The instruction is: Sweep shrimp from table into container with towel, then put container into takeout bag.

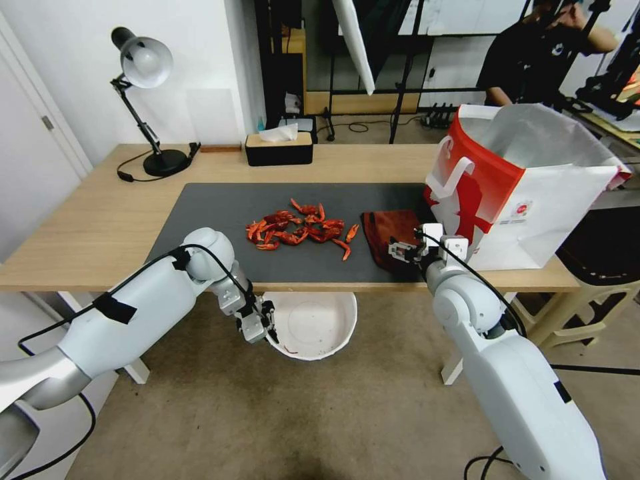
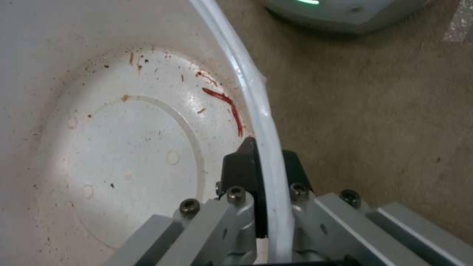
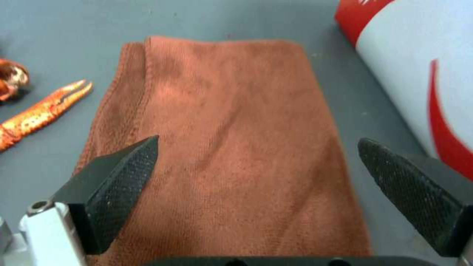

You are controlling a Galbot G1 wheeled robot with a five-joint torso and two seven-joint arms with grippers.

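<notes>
I have the left gripper (image 1: 267, 328) pinched tight on the rim of the container (image 1: 313, 325), one finger inside the wall and one outside, holding the white bowl below the near edge of the surface (image 1: 80, 227), out over the floor. My right gripper (image 1: 404, 251) hangs just above the towel (image 1: 390, 233) with its jaws spread wide and nothing in them; the cloth lies flat on the dark mat (image 1: 213, 207) between the shrimp (image 1: 297, 229) and the takeout bag (image 1: 527, 180). My first worry is the bowl: it is gripped at one point on a thin lip, so once shrimp start dropping in, I judge it could tilt or slip from the fingers. The rim also sits a little under the edge rather than against it, so pieces swept fast could fall short onto the floor or overshoot. The pile is spread out, with a loose claw (image 3: 44, 109) just beside the towel, and a single pass may leave stragglers or push some sideways. The bag stands very near the right gripper, so a careless closing or swing could nudge it. If I pinch only the top fold, the towel may open out and sweep poorly.
</notes>
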